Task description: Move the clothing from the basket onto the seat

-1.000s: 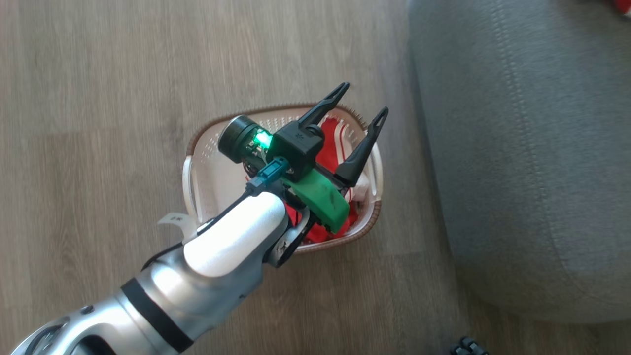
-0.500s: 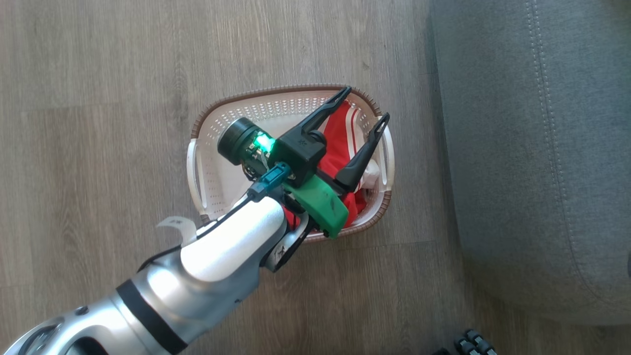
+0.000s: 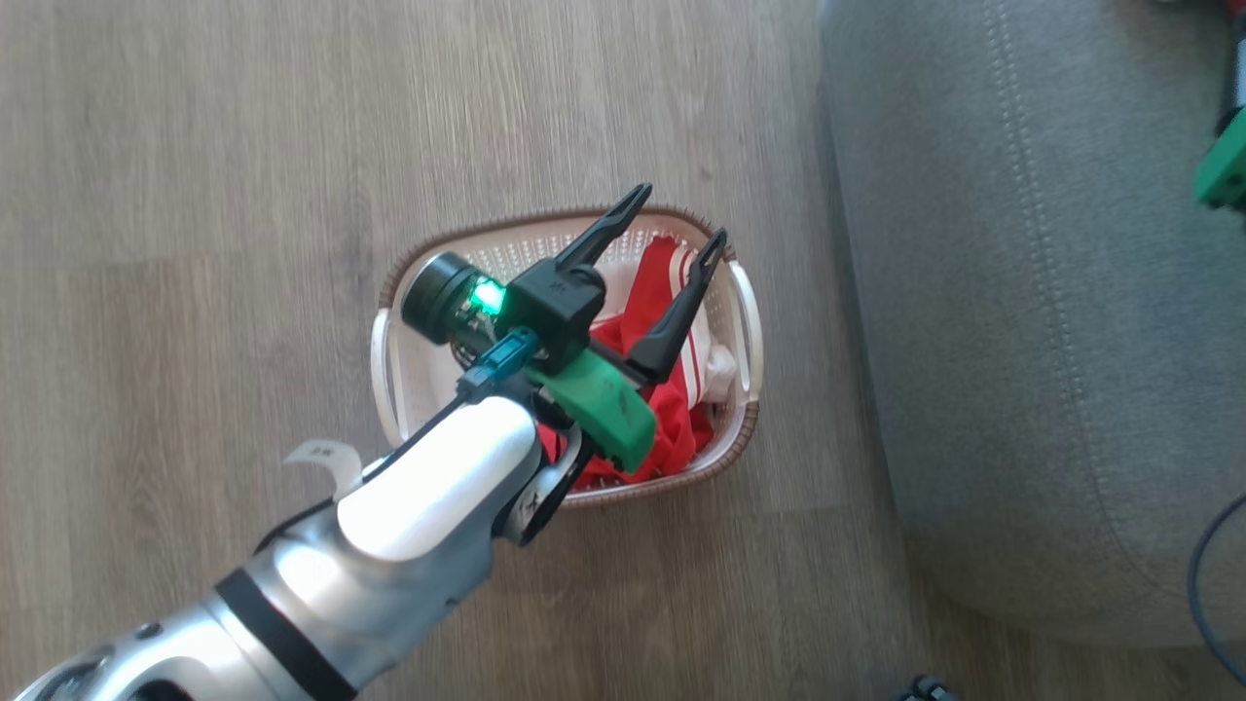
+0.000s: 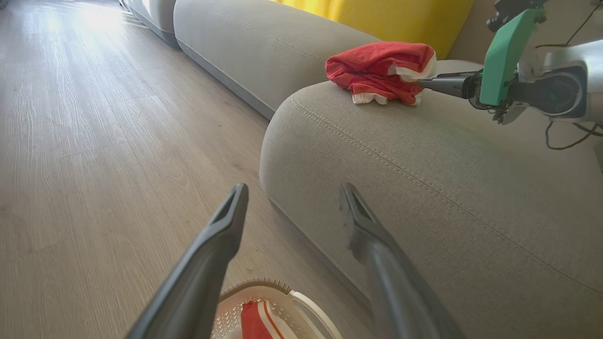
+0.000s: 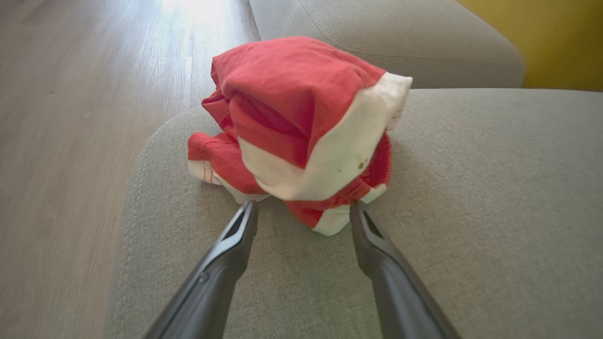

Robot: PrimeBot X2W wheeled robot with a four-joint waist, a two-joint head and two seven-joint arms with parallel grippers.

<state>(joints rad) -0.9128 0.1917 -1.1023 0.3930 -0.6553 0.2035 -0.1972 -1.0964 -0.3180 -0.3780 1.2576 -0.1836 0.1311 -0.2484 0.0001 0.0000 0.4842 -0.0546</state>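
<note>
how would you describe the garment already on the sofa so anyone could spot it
Find the grey sofa. Near its rounded cushion edge lies a crumpled red garment with white bands. Unlike the red clothing in the basket, it rests on upholstery.

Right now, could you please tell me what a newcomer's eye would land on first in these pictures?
A red-and-white bundle sits on the grey seat at the tips of the open right pincer. More red clothing lies in the white basket on the wooden floor, with the open left pincer hanging over it beside the seat.
</note>
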